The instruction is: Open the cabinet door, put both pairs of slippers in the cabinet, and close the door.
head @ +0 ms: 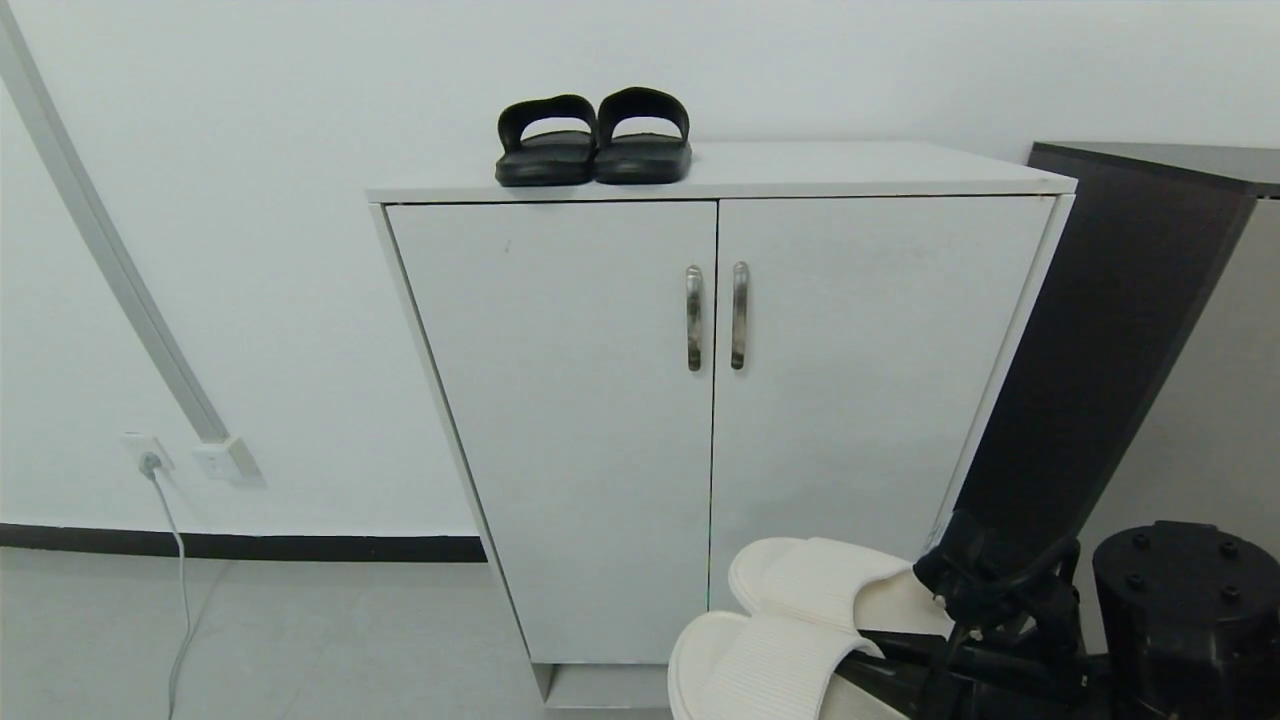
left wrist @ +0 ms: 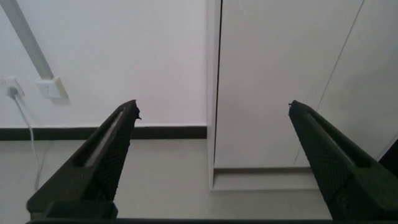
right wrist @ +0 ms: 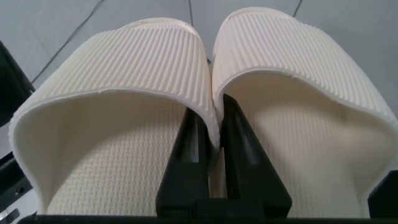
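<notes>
The white cabinet [head: 580,400] stands against the wall with both doors shut; two metal handles [head: 693,317] meet at the middle seam. On its top, towards the left, sits a pair of black slippers [head: 592,140]. Low in front of the right door, a pair of white slippers [head: 800,620] hangs side by side from my right gripper [head: 965,590]. The right wrist view has that gripper [right wrist: 214,146] shut on the two adjoining strap edges of the white slippers [right wrist: 137,74]. My left gripper [left wrist: 213,106] is open and holds nothing, facing the cabinet's lower left corner [left wrist: 280,81].
A dark cabinet [head: 1120,330] stands right against the white one's right side. On the wall to the left are a slanted grey conduit [head: 100,240], a socket [head: 150,460] and a hanging cable. Bare grey floor [head: 300,640] lies left of the cabinet.
</notes>
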Robot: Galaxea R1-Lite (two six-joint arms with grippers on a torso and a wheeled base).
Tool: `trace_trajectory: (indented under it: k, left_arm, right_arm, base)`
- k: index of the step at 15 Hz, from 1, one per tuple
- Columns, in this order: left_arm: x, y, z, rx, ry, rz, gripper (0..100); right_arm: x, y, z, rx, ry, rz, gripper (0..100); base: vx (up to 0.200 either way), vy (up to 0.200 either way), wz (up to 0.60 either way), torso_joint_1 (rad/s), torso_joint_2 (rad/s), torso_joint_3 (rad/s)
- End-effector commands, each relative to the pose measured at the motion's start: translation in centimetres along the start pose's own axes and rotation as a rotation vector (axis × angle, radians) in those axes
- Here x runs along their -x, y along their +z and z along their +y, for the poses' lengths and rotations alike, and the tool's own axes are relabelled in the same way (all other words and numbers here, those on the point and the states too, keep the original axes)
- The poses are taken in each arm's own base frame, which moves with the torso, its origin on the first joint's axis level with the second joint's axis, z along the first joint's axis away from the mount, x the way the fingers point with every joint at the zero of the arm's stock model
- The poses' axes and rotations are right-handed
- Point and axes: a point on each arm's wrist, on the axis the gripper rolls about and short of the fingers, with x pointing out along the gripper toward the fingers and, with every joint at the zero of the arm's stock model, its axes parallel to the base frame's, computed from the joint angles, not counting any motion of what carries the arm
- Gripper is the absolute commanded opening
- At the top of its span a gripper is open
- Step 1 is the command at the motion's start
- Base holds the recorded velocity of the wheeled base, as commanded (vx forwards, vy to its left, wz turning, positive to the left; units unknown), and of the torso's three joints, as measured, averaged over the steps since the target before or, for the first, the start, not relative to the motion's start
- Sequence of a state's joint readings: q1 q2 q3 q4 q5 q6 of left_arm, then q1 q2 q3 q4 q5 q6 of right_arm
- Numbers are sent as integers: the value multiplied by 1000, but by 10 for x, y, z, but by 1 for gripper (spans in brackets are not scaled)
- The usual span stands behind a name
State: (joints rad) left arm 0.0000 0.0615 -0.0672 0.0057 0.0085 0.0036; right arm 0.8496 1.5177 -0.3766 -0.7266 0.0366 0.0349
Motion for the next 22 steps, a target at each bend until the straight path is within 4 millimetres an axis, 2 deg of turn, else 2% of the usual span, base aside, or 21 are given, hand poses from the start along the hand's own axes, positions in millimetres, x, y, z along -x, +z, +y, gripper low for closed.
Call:
trace_trajectory:
  k: [1, 2, 3, 6, 9, 10, 11, 12, 16, 17, 18, 19, 22]
  left_arm:
    - [-19, 55, -2, 33, -114, 69, 100]
    - [-27, 56, -4, 31, -184, 118, 100]
    - [-47, 65, -7, 49, -319, 197, 100]
    - [-87, 88, -12, 75, -526, 205, 100]
    - [-117, 108, -24, 70, -706, 194, 100]
    - [-117, 108, -25, 70, -710, 194, 100]
    - [-129, 120, -38, 63, -809, 194, 100]
    - [-132, 124, -42, 69, -836, 197, 100]
    - [-175, 155, -80, 120, -985, 226, 100]
    - [-181, 156, -85, 120, -996, 226, 100]
    - [-206, 156, -106, 126, -1035, 224, 100]
    - [-221, 155, -120, 154, -1060, 221, 100]
    - [-256, 157, -156, 269, -1114, 198, 100]
  right_arm:
    - [0, 0, 0, 0, 0, 0, 0]
    - [0, 0, 0, 0, 0, 0, 0]
    - [-1, 0, 0, 0, 0, 0, 0]
    - [-8, 3, -1, -3, -10, 1, 0]
    - [-21, 11, -5, -6, -39, -52, 0]
    - [-21, 11, -5, -6, -41, -54, 0]
    - [-35, 13, -8, -15, -99, -78, 0]
    - [-37, 12, -9, -16, -113, -84, 0]
    - [-34, 10, -9, -15, -114, -87, 0]
    - [-33, 9, -9, -15, -114, -86, 0]
    - [-31, 7, -9, -15, -114, -81, 0]
    - [-30, 7, -10, -16, -117, -81, 0]
    - [-30, 5, -12, -23, -121, -74, 0]
  base:
    - [0, 0, 0, 0, 0, 0]
    - [0, 0, 0, 0, 0, 0]
    - [0, 0, 0, 0, 0, 0]
    - [0, 0, 0, 0, 0, 0]
    - [0, 0, 0, 0, 0, 0]
    - [0, 0, 0, 0, 0, 0]
    - [0, 0, 0, 0, 0, 0]
    - [0, 0, 0, 0, 0, 0]
    - [0, 0, 0, 0, 0, 0]
    - [0, 0, 0, 0, 0, 0]
    - [0, 0, 0, 0, 0, 0]
    - [0, 0, 0, 0, 0, 0]
    - [0, 0, 0, 0, 0, 0]
